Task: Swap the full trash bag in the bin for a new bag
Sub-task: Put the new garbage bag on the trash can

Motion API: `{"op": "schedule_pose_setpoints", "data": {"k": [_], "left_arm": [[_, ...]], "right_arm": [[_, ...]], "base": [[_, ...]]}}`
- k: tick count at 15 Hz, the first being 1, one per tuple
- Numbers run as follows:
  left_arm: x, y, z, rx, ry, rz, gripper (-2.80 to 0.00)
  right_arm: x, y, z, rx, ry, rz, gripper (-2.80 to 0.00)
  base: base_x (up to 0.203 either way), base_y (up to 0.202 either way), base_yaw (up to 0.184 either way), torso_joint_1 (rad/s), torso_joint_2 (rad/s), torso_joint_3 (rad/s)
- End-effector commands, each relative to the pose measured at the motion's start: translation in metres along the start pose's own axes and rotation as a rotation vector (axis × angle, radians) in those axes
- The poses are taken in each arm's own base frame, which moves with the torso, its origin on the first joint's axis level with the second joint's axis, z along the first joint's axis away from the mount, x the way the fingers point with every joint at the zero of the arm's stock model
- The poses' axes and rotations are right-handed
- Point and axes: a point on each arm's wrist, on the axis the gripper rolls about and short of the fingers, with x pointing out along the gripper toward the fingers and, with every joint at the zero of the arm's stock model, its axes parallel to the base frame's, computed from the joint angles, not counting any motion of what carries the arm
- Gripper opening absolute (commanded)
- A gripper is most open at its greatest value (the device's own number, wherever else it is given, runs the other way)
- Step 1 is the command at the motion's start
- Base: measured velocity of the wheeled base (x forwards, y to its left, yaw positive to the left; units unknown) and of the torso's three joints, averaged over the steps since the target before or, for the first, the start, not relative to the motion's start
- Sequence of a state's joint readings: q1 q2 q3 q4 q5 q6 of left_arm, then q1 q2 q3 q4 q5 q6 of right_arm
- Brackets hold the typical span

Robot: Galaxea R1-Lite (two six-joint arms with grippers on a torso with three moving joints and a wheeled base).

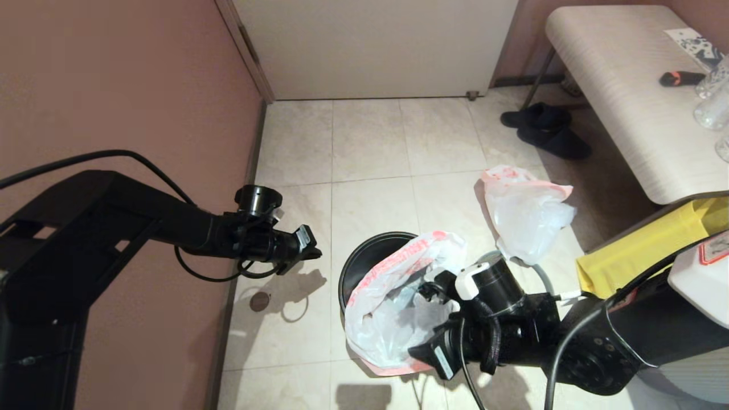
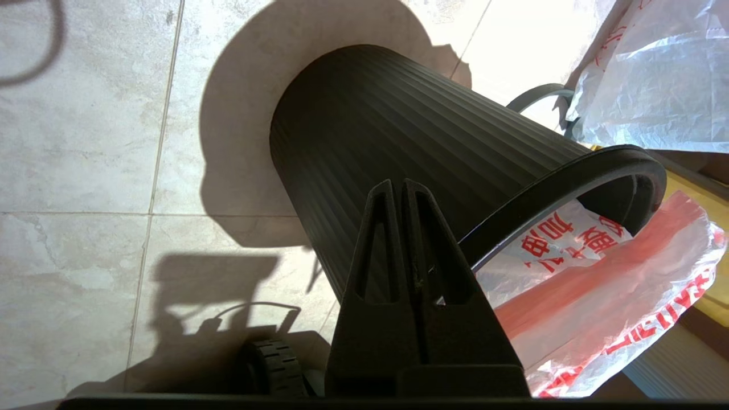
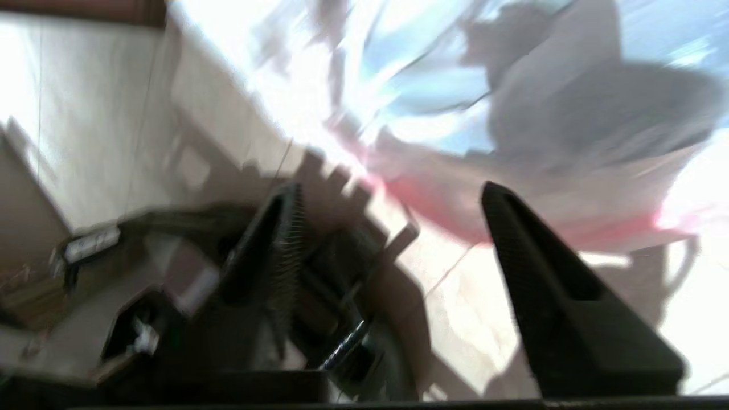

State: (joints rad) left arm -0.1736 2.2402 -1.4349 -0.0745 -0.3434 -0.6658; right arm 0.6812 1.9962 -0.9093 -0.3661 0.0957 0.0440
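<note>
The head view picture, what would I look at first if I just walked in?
Probably the white bag with red print spilling out of the black bin in the middle of the tiled floor, with the right gripper open right beside it. Next, another white bag lying on the floor just beyond the bin, near the bench. The left gripper hangs shut beside the pink wall.

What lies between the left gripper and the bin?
Only bare floor tile, seen in the head view, separates the left gripper from the bin.
</note>
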Motion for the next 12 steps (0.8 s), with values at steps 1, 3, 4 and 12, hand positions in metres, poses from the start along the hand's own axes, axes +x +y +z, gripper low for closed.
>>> {"op": "schedule_pose_setpoints", "data": {"k": [1,3,4,12], "left_arm": [[-0.001,-0.001,0.001,-0.004,-0.002,-0.004,-2.8],[-0.014,-0.014,0.0,0.005,-0.001,-0.012,-2.8],[-0.024,-0.023,-0.001,0.012,0.004,-0.016,-2.8],[-0.124,-0.095,-0.068,0.152,0.289,0.044,-2.8]], "right_arm": [[0.014,-0.028,0.009,0.037,-0.046,-0.053,-2.8],[0.032,-0.046,0.01,0.062,-0.043,-0.09,-2.8],[0.04,-0.055,0.005,0.081,-0.026,-0.122,-2.8],[0.057,-0.107,-0.015,0.392,-0.16,-0.17,-2.8]], "base": [[0.0,0.0,0.0,0.0,0.0,0.0],[0.0,0.0,0.0,0.0,0.0,0.0],[0.0,0.0,0.0,0.0,0.0,0.0],[0.0,0.0,0.0,0.0,0.0,0.0]]}}
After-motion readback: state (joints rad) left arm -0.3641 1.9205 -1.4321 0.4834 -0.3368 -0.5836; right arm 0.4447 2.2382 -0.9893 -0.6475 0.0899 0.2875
